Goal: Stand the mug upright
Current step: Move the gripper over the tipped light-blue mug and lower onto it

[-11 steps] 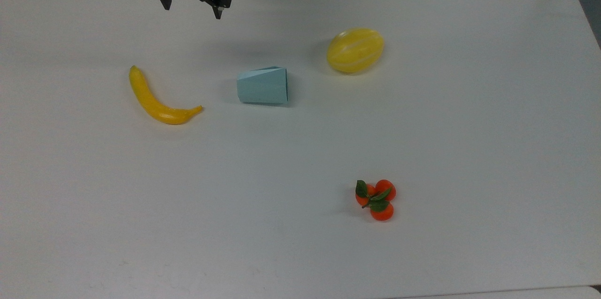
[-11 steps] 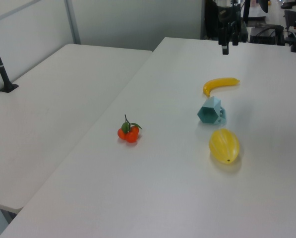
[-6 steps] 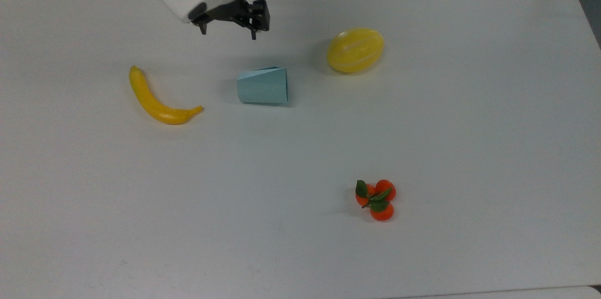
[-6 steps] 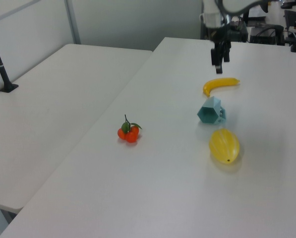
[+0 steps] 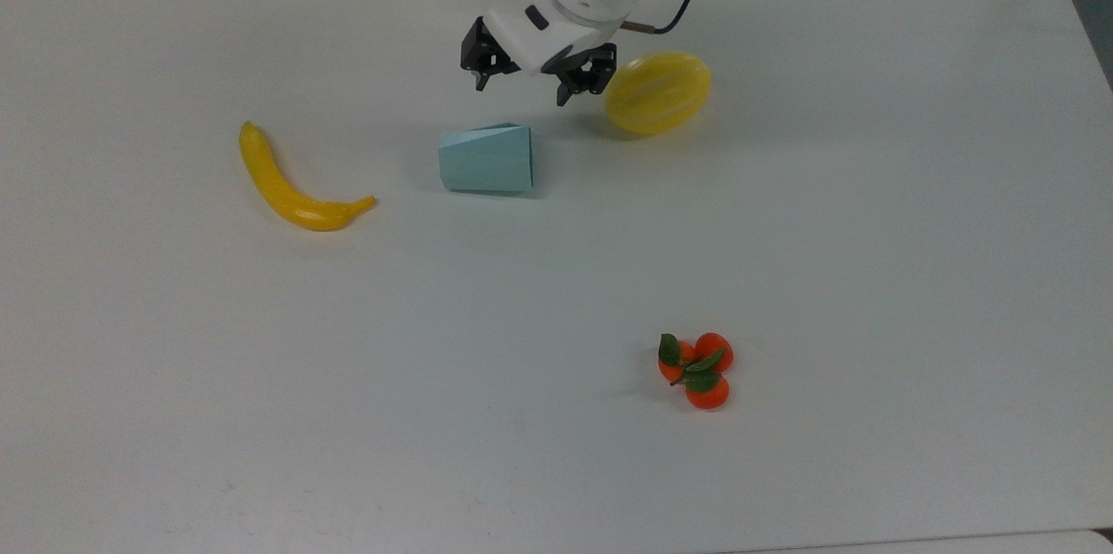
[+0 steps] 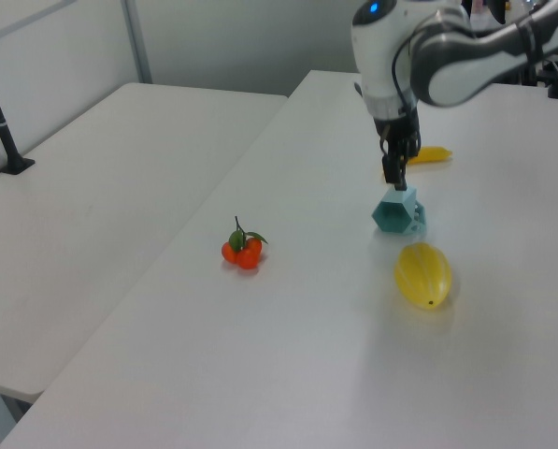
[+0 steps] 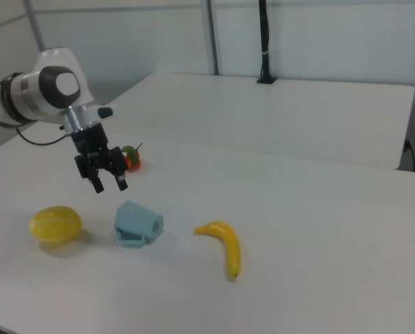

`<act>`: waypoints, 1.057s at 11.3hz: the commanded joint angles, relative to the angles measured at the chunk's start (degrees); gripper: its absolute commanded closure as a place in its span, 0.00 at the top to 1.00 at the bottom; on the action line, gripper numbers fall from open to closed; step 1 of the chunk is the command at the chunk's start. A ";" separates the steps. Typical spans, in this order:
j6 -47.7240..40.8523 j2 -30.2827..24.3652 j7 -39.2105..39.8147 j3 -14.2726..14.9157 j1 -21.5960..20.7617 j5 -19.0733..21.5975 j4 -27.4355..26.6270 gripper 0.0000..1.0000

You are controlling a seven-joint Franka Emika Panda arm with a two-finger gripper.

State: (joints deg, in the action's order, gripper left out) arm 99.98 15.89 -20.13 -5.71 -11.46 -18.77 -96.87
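Above the white table point(image 5: 869, 232), in the top view, my black two-finger gripper point(image 5: 520, 89) hangs with its fingers spread apart and nothing between them. The pale light-blue matte faceted mug point(image 5: 486, 158) lies on its side just below my gripper in the picture, and it is not touched. I take this mug as my landmark. The yellow ribbed melon point(image 5: 658, 92) sits to the mug's upper right, near it and very close beside my gripper; the curved yellow banana point(image 5: 291, 186) lies well apart to the mug's left; the cluster of small orange fruits with green leaves point(image 5: 696, 369) is far below and to the right.

In the left view, my gripper point(image 6: 396, 176) stands directly above the mug point(image 6: 397, 210), whose hexagonal opening faces the camera, and the melon point(image 6: 422, 275) is just in front of the mug.

In the right view, my gripper point(image 7: 108, 182) hovers above and left of the mug point(image 7: 137, 223), with the melon point(image 7: 55, 225) further left.

I think the flat slanted sides may slip from my fingers. If I descend off-centre, I may push the mug or knock the melon, which can roll.
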 commanded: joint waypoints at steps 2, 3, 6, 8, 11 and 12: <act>3.02 2.12 -8.35 -2.64 0.21 -7.94 -2.19 0.95; 4.16 2.82 -9.57 -2.55 0.21 -8.91 -2.19 0.92; 5.75 6.16 -12.48 -2.55 0.20 -15.05 -2.19 0.91; 6.37 6.52 -12.48 -2.55 0.38 -15.68 -2.27 0.84; 6.63 6.61 -12.22 -2.38 0.56 -18.14 -4.02 0.40; 6.55 6.52 -12.22 -2.38 0.56 -18.84 -4.38 0.24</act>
State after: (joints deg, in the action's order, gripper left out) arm 104.98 23.45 -31.50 -8.18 -11.11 -35.45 -98.55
